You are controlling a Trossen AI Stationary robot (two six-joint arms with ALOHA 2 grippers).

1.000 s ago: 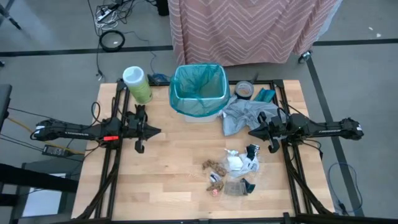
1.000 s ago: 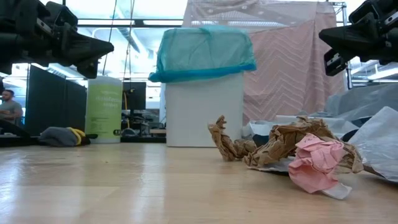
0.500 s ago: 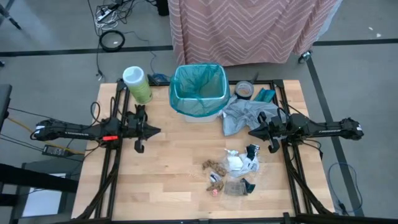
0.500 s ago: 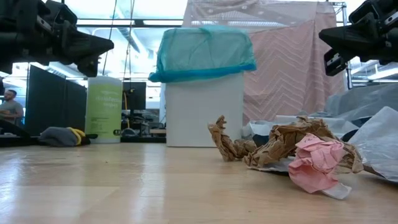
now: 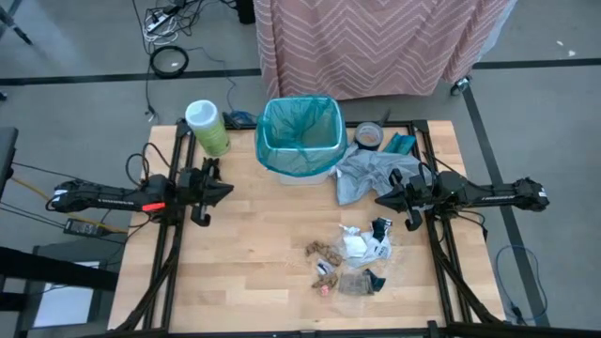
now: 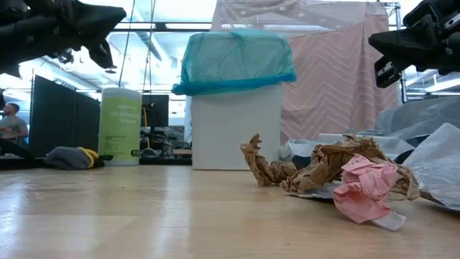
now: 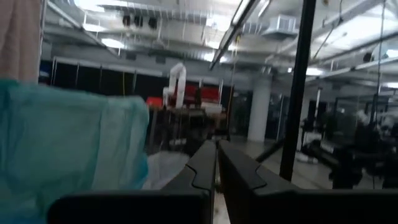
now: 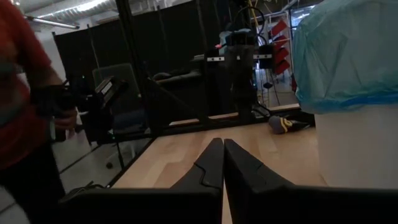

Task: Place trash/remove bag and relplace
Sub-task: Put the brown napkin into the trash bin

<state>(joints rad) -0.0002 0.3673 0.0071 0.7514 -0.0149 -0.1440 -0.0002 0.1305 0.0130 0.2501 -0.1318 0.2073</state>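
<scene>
Opening step judged: scattered paper-and-plastic trash (image 5: 352,258) lies uncollected before the teal-lined white bin (image 5: 299,139), flanked by empty left gripper (image 5: 225,191) and right gripper (image 5: 381,200), both pressed together; spreading over litter is required next.

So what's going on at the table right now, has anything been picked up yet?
Nothing is held. The left gripper and right gripper both hang above the table with jaws shut and empty, one at each side. The trash lies scattered on the wood in front of the right arm. The bag lines the white bin at the far edge, with a grey plastic sheet beside it.
</scene>
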